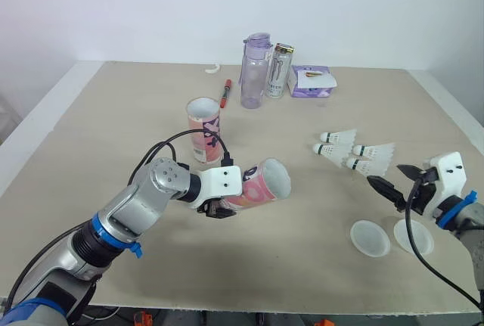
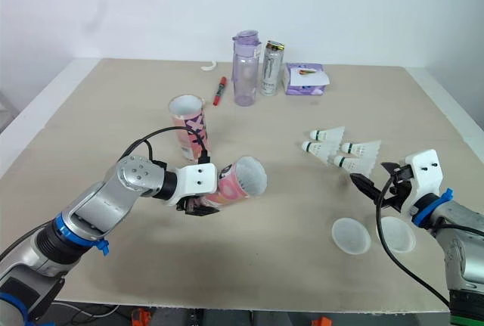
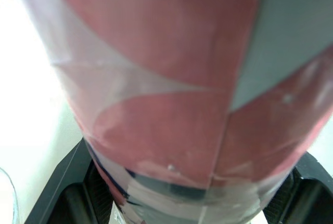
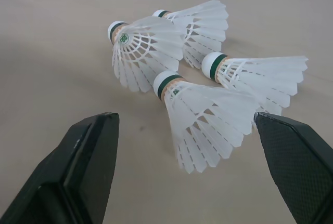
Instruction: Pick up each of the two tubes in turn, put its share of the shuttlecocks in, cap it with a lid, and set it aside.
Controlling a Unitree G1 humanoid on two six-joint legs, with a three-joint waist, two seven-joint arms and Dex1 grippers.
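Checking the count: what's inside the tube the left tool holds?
The tube shows only pale inner wall at its mouth; its deep end is hidden. Four shuttlecocks lie on the table.

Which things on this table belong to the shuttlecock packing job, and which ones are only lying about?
Job: held tube, standing tube, four shuttlecocks, two lids.
Lying about: water bottle, drink can, purple pack, red pen, white hook.

The tube [image 1: 261, 184] hides most of the left pincer [image 1: 218, 208] gripping it.
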